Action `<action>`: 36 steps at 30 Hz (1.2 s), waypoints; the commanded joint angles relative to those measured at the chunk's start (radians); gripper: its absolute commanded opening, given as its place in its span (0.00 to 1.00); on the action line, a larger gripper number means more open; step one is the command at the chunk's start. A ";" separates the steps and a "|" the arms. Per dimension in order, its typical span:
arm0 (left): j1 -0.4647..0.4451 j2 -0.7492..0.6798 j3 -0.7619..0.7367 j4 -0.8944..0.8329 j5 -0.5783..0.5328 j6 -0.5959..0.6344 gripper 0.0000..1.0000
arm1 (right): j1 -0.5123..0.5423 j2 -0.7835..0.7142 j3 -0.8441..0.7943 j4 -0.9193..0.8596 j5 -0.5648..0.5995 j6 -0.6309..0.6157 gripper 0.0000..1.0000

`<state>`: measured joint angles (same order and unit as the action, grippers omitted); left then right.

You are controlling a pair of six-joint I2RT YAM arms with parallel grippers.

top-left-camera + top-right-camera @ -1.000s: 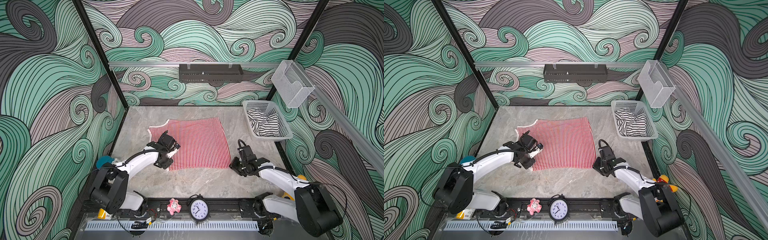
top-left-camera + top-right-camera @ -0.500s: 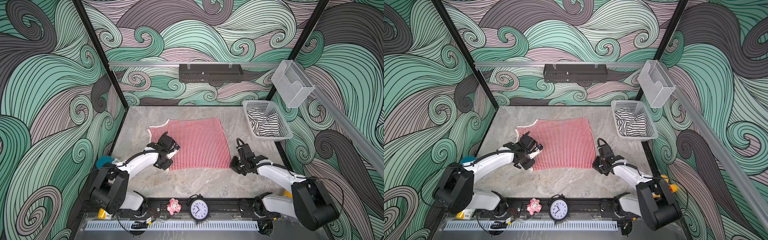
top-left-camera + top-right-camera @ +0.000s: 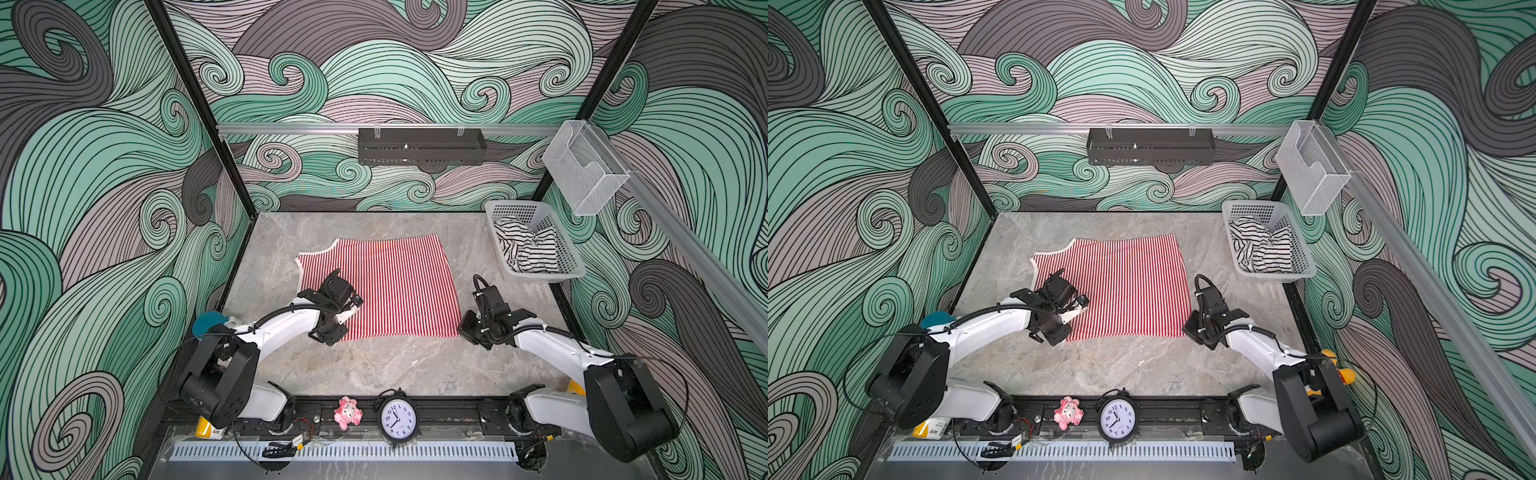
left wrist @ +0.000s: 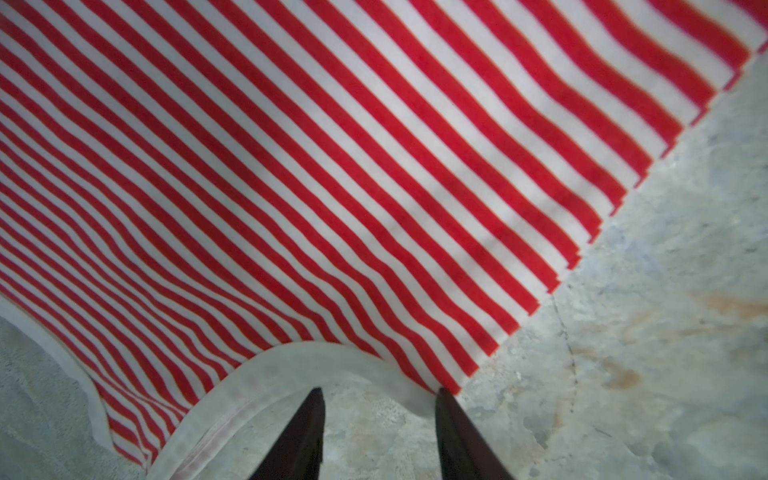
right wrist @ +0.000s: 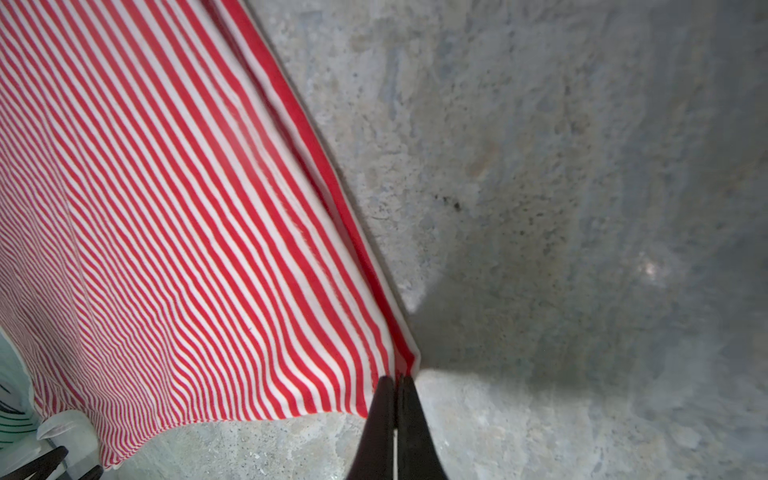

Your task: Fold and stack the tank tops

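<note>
You are looking at the red-and-white striped tank top (image 3: 382,286) lying spread flat in the middle of the grey stone-look table (image 3: 395,365), with its stripes running from the near edge toward the back wall in both top views. Your right gripper (image 5: 395,379) is sitting at the top's near right corner with its jaws pressed together. In the right wrist view that corner of cloth is running up into the fingertips, so the gripper is pinching the fabric there. Your left gripper (image 4: 376,392) is sitting low at the near left corner with its jaws spread. In the left wrist view the two fingers (image 4: 303,436) are standing on either side of an arch of the white trim (image 4: 291,361), with bare table showing between them, and they are gripping nothing. I cannot tell whether the fingertips are touching the trim. The black-and-white striped tank top (image 3: 525,249) is lying crumpled inside the white basket (image 3: 548,276) at the far right of the table, apart from the red one.
</note>
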<state>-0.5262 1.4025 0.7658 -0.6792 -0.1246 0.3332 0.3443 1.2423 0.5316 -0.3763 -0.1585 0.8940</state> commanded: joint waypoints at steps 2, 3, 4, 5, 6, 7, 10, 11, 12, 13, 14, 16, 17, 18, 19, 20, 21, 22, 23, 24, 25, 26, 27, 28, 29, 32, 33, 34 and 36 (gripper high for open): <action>-0.022 -0.006 0.001 -0.007 0.008 0.021 0.47 | 0.005 -0.043 0.041 -0.036 0.001 -0.003 0.00; -0.027 -0.001 0.003 -0.008 0.006 0.024 0.47 | 0.005 -0.048 0.045 -0.044 0.002 -0.005 0.00; -0.034 0.006 0.006 -0.012 0.003 0.024 0.47 | 0.005 -0.053 0.049 -0.049 0.004 -0.006 0.00; -0.042 0.011 0.007 -0.013 -0.001 0.024 0.47 | 0.005 -0.057 0.051 -0.052 0.004 -0.007 0.00; -0.048 0.012 0.007 -0.016 -0.001 0.023 0.47 | 0.005 -0.060 0.053 -0.053 0.006 -0.007 0.00; -0.055 0.012 0.007 -0.020 0.002 0.023 0.47 | 0.005 -0.062 0.052 -0.055 0.008 -0.009 0.00; -0.071 -0.009 0.002 -0.035 0.037 0.034 0.47 | 0.005 -0.061 0.050 -0.053 0.012 -0.009 0.00; -0.076 -0.013 0.000 -0.037 0.043 0.036 0.47 | 0.005 -0.060 0.051 -0.051 0.011 -0.009 0.00; -0.081 -0.014 -0.003 -0.037 0.041 0.038 0.47 | 0.005 -0.058 0.050 -0.049 0.010 -0.010 0.00; -0.083 -0.012 -0.003 -0.036 0.035 0.038 0.47 | 0.005 -0.057 0.052 -0.046 0.007 -0.010 0.00; -0.084 -0.003 -0.003 -0.035 0.025 0.036 0.46 | 0.005 -0.055 0.053 -0.044 0.006 -0.010 0.00; -0.084 0.011 -0.005 -0.024 0.006 0.035 0.46 | 0.006 -0.052 0.057 -0.044 0.004 -0.012 0.00; -0.086 0.012 -0.008 -0.016 -0.001 0.036 0.45 | 0.006 -0.052 0.058 -0.045 0.003 -0.014 0.00; -0.086 0.012 -0.009 -0.011 -0.005 0.036 0.44 | 0.005 -0.051 0.059 -0.044 0.002 -0.013 0.00; -0.086 0.043 -0.011 -0.007 -0.007 0.036 0.44 | 0.005 -0.052 0.059 -0.045 0.002 -0.015 0.00; -0.086 0.051 -0.013 -0.001 -0.007 0.038 0.43 | 0.005 -0.053 0.061 -0.047 0.002 -0.015 0.00; -0.086 0.056 -0.014 0.005 -0.010 0.038 0.42 | 0.005 -0.055 0.061 -0.048 0.004 -0.017 0.00; -0.086 0.065 -0.016 0.011 -0.012 0.038 0.41 | 0.005 -0.058 0.061 -0.050 0.003 -0.017 0.00; -0.086 0.073 -0.016 0.012 -0.012 0.039 0.39 | 0.005 -0.061 0.061 -0.052 0.004 -0.017 0.00; -0.086 0.079 -0.016 0.013 -0.013 0.040 0.37 | 0.006 -0.063 0.060 -0.051 0.007 -0.017 0.00; -0.086 0.085 -0.016 0.014 -0.015 0.042 0.34 | 0.005 -0.065 0.058 -0.053 0.008 -0.017 0.00; -0.086 0.089 -0.016 0.013 -0.015 0.044 0.31 | 0.005 -0.067 0.058 -0.055 0.008 -0.017 0.00; -0.086 0.091 -0.016 0.011 -0.015 0.046 0.29 | 0.006 -0.070 0.056 -0.056 0.009 -0.015 0.00; -0.086 0.092 -0.017 0.011 -0.014 0.047 0.26 | 0.005 -0.071 0.056 -0.056 0.011 -0.016 0.00; -0.087 0.090 -0.017 0.007 -0.010 0.050 0.23 | 0.005 -0.072 0.055 -0.056 0.012 -0.016 0.00; -0.089 0.089 -0.014 -0.005 0.008 0.055 0.15 | 0.004 -0.069 0.056 -0.056 0.012 -0.018 0.00; -0.091 0.087 -0.014 -0.008 0.013 0.056 0.13 | 0.004 -0.069 0.056 -0.056 0.012 -0.017 0.00; -0.093 0.084 -0.014 -0.010 0.017 0.056 0.10 | 0.005 -0.067 0.058 -0.056 0.012 -0.017 0.00; -0.097 0.079 -0.011 -0.020 0.030 0.057 0.07 | 0.005 -0.067 0.060 -0.060 0.012 -0.018 0.00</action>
<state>-0.6121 1.4841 0.7483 -0.6682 -0.1276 0.3817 0.3447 1.1873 0.5705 -0.4160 -0.1577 0.8742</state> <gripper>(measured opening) 0.083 0.047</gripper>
